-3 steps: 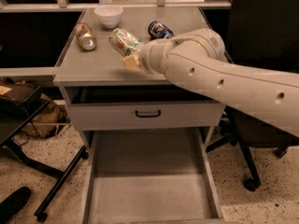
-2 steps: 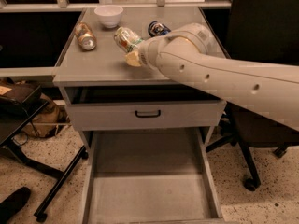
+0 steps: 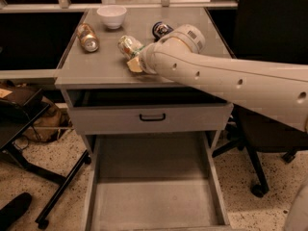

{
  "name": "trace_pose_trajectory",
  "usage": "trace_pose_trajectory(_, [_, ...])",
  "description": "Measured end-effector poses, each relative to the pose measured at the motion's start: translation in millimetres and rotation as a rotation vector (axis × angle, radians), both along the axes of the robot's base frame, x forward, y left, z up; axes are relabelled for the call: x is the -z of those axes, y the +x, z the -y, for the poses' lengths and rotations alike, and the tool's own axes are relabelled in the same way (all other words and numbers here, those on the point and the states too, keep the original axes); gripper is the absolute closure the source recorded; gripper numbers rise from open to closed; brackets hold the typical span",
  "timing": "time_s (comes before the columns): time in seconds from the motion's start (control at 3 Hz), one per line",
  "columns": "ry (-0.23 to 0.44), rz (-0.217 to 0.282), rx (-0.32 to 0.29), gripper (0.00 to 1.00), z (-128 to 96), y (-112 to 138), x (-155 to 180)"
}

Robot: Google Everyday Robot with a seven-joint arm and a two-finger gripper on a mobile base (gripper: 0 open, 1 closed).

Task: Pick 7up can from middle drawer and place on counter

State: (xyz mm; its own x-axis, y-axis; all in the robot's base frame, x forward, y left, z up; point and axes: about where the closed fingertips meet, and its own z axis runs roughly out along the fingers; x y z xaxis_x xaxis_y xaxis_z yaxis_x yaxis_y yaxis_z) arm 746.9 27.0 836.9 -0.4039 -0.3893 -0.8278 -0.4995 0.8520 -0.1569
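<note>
Now the white arm's end effector (image 3: 132,56) grips the small silvery soda can with green marks (image 3: 128,44), tilted, just above the flat grey table (image 3: 96,70); the wide grey drawer (image 3: 154,203) lies open below; dropped tilted, the soda can might roll off.

1 view, high, looking down; gripper (image 3: 132,57) over counter (image 3: 91,67).

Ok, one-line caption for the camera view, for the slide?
Gripper holds the 7up can tilted over the counter, the middle drawer open and empty below.
</note>
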Motion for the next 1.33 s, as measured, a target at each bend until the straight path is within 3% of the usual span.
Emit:
trace_pose_trajectory(0.33, [0.000,0.000,0.000,0.81,0.0,0.0,-4.9])
trace_pose_trajectory(1.33, [0.000,0.000,0.000,0.12,-0.1,0.0,-4.9])
